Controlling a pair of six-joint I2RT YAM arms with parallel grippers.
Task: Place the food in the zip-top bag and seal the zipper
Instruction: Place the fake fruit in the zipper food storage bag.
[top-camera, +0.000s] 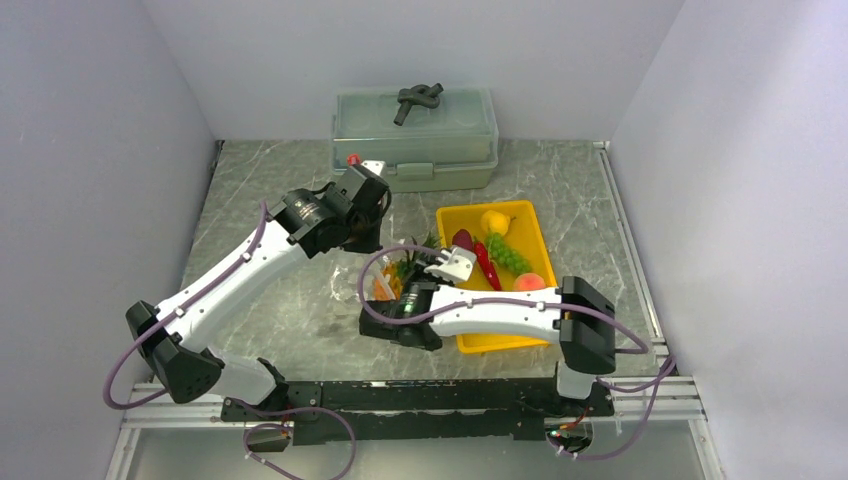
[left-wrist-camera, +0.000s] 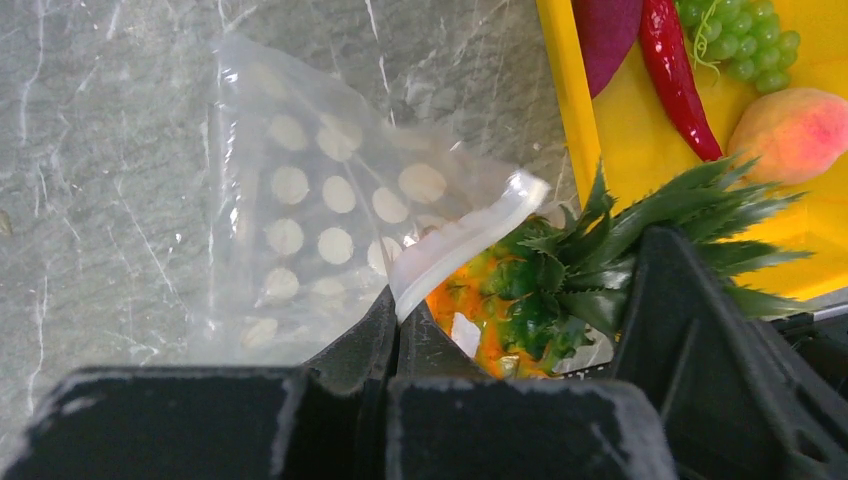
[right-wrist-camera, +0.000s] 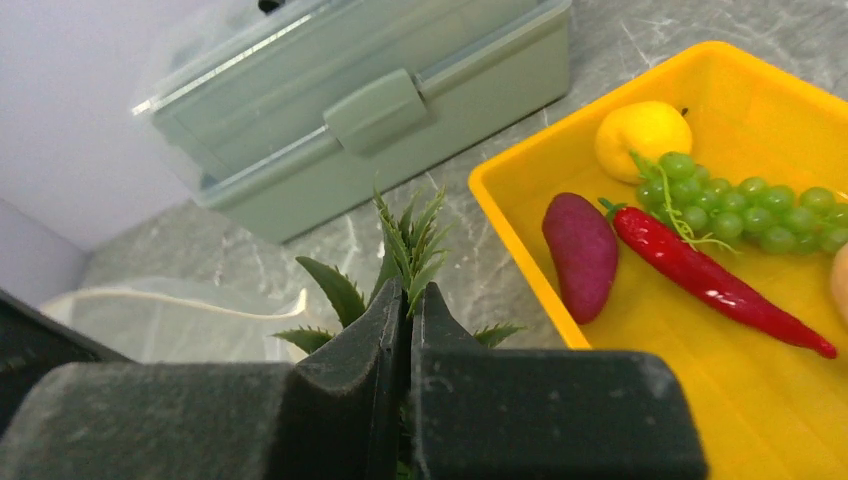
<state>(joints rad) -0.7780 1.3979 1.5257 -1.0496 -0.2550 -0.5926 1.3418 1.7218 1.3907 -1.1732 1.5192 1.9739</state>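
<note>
— What has your left gripper got?

— My left gripper (left-wrist-camera: 400, 312) is pinched tight on the thin whitish zipper strip (left-wrist-camera: 470, 230) of the clear, crinkly plastic bag (left-wrist-camera: 300, 200). It holds that edge of the mouth lifted. The rest of the bag hangs over the grey marbled table (left-wrist-camera: 100, 150), with pale round dots on its film.

— And the right one?

— My right gripper (right-wrist-camera: 410, 305) is closed on the green leafy crown of the orange toy pineapple (right-wrist-camera: 405, 250). The pineapple sits just beside the raised strip, between the bag and the yellow rectangular plastic tray (right-wrist-camera: 780, 400). From my left wrist its orange body shows right behind the strip. I cannot tell whether any of it is past the mouth or only up against it.

— Where is the rest of the food?

— In the tray, apart from the bag. The purple eggplant (right-wrist-camera: 580, 255) lies nearest the tray's left wall, with the long red chili (right-wrist-camera: 700, 270) next to it. The bunch of green grapes (right-wrist-camera: 750, 205) is beyond the chili, the round yellow lemon (right-wrist-camera: 640, 135) is at the far end, and the pink-orange peach (left-wrist-camera: 795, 130) is at the near side.

— Anything else on the table?

— A grey-green lidded plastic box (right-wrist-camera: 350, 110) stands at the back against the wall, behind the tray and the bag.
</note>
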